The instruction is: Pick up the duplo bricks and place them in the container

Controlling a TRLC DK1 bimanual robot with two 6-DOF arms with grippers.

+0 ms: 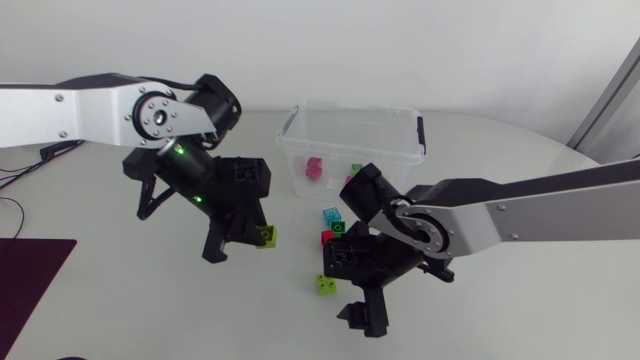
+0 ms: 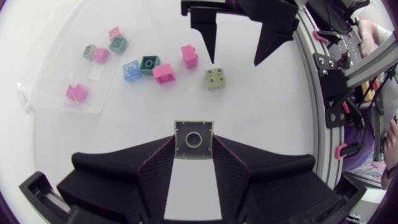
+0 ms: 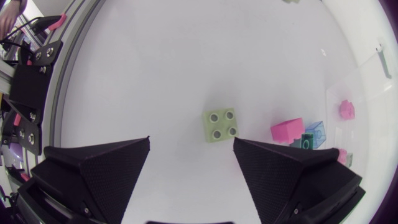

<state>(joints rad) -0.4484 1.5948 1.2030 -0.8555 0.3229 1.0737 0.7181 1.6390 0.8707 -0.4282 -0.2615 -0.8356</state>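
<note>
Lime brick (image 2: 193, 138) in left end effector (image 2: 193, 143) (snug)

White links (image 1: 90, 110), black joints (image 1: 160, 117) (green lights (image 1: 180, 152)), black end effectors (image 1: 240, 244) (image 3: 191, 142).

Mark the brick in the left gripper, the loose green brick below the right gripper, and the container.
held brick (image 2: 193, 138), left wrist view: middle of its ringed face.
loose green brick (image 3: 221, 124), right wrist view: middle of its studded top.
container (image 1: 350, 108), head view: far rim.
</note>
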